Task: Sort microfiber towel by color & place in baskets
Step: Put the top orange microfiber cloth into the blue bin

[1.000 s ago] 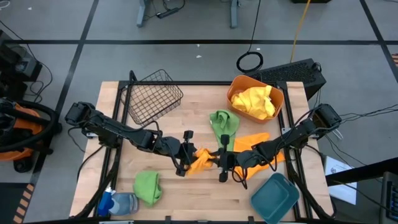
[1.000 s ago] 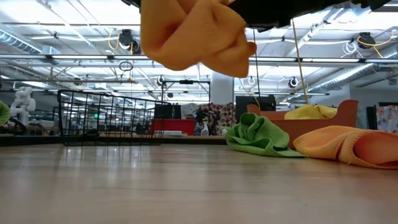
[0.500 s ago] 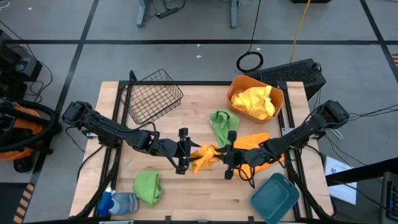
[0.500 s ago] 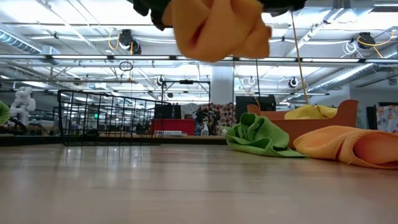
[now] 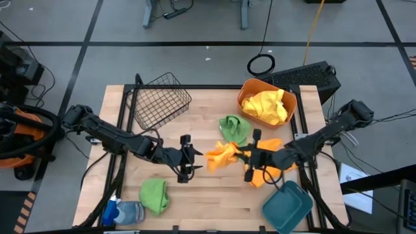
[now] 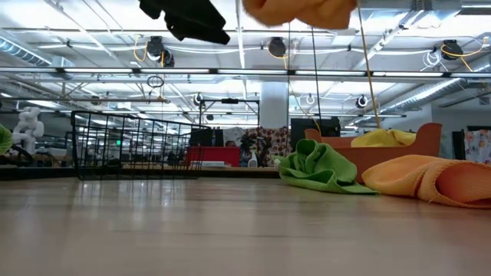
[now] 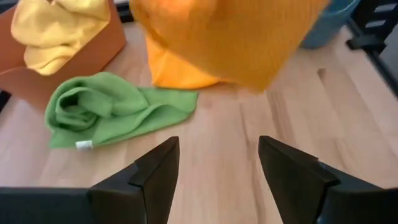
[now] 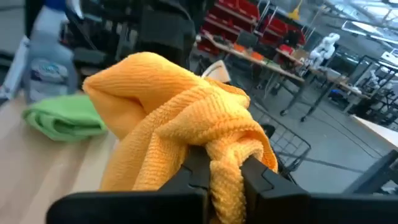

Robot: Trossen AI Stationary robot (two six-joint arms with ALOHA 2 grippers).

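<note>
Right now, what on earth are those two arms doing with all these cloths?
They are sorting towels by colour into baskets. The right tool is shut on an orange towel, held above the table. The left tool stands open and empty beside it. The yellow towels lie in the orange basket. The wire basket and teal basket hold no towels. Two green towels and another orange towel lie on the table.

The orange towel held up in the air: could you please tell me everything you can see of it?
The bunched orange microfiber towel is a soft cloth with a fine ribbed weave, crumpled into thick folds. It hangs clear of the wooden table, pinched at one end in the shut jaws of the right gripper. The left gripper stands beside it with jaws open, not touching it. A second orange towel lies on the table under the right arm.
</note>
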